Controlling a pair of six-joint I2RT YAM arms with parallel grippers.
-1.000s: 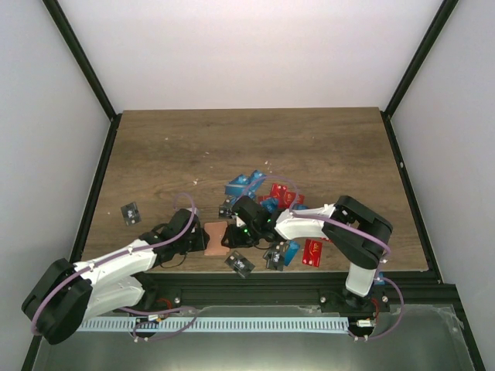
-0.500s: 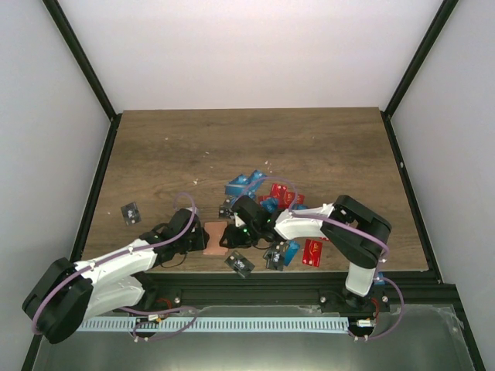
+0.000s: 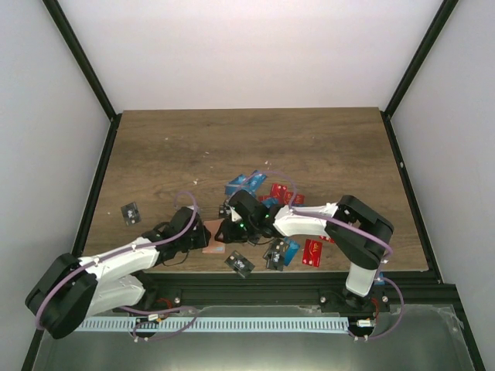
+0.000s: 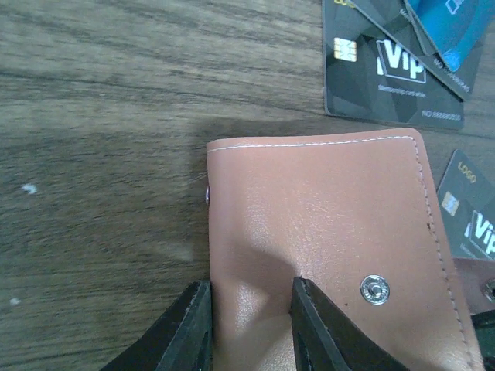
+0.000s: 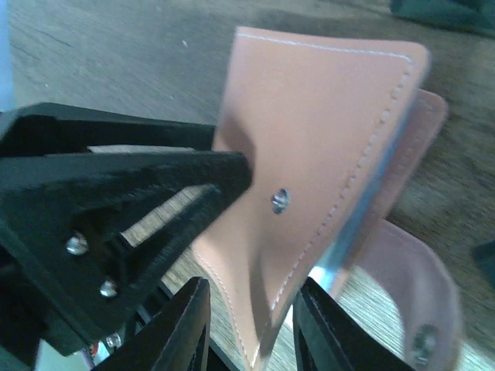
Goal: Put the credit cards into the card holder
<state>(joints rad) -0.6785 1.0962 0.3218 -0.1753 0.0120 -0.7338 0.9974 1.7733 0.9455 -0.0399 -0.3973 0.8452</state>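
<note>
The right hand has slid closer to the left one since a moment ago, and the tan card holder [image 3: 214, 246] between them shows less of its flat face from above. The left hand [image 3: 203, 232] and the right hand [image 3: 225, 229] meet low in the top view, a bit left of the middle, near the front edge of the desk [image 3: 232, 139], with the card holder right between them. The left hand [image 4: 247, 336] has its fingers parted at the edge of the card holder [image 4: 325, 224]: in its own view one finger [image 4: 192, 331] sits just beside the holder's left edge and the other lies on its tan face, near a metal snap [image 4: 375, 290]. The right hand [image 5: 251, 332] has its fingers parted at the card holder [image 5: 325, 131] too, with a tan flap standing up between its two fingers [image 5: 182, 328]. That flap is lifted away from the part behind it, so the holder is open. Most of the credit cards [image 3: 267, 193] lie in a loose pile of red, blue and black just right of the hands. One black card [image 3: 131, 212] lies well apart at the left of the desk, and a red card [image 3: 312, 252] lies near the front edge at the right. A dark Vip card [image 4: 379, 69] lies just above the holder in the left hand's view.
</note>
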